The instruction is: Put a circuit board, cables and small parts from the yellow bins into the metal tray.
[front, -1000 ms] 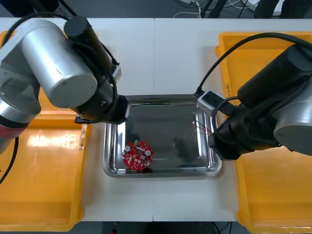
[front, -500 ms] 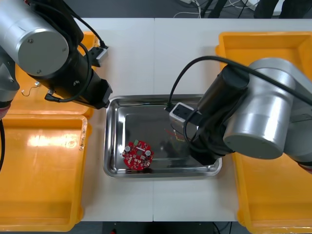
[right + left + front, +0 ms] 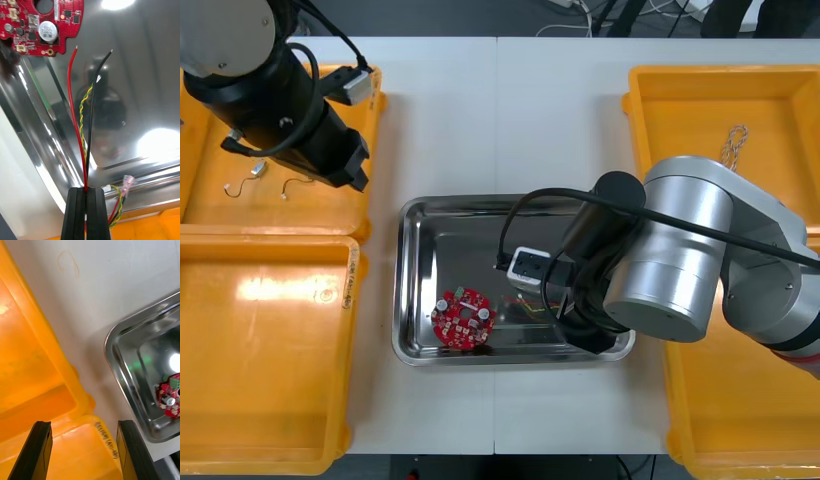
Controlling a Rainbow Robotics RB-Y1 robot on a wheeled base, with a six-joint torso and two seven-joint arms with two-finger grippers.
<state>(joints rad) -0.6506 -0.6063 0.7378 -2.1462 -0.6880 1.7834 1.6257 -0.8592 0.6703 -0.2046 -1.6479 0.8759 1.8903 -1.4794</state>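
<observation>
In the right wrist view my right gripper [image 3: 86, 190] is shut on a red and yellow cable [image 3: 76, 112]. Its red, black and twisted strands hang out over the shiny floor of the metal tray [image 3: 146, 67], toward the round red circuit board [image 3: 41, 26]. From the front, the right arm covers the tray's right half, and the cable [image 3: 528, 308] peeks out beside the board [image 3: 463, 318]. My left gripper [image 3: 84, 423] is open and holds nothing. It hovers over the rim between the two left yellow bins [image 3: 33, 363], with the tray's corner [image 3: 112, 352] beyond it.
Two small metal parts [image 3: 252, 184] lie in the far left bin [image 3: 210, 215]. A twisted pale cable [image 3: 732, 143] lies in the far right bin [image 3: 680, 110]. The near left bin [image 3: 260, 380] and near right bin [image 3: 740, 430] flank the tray [image 3: 470, 225].
The left arm has pulled away from the tray's left edge to the far left bin. The right arm has swung left over the tray, carrying the cable.
</observation>
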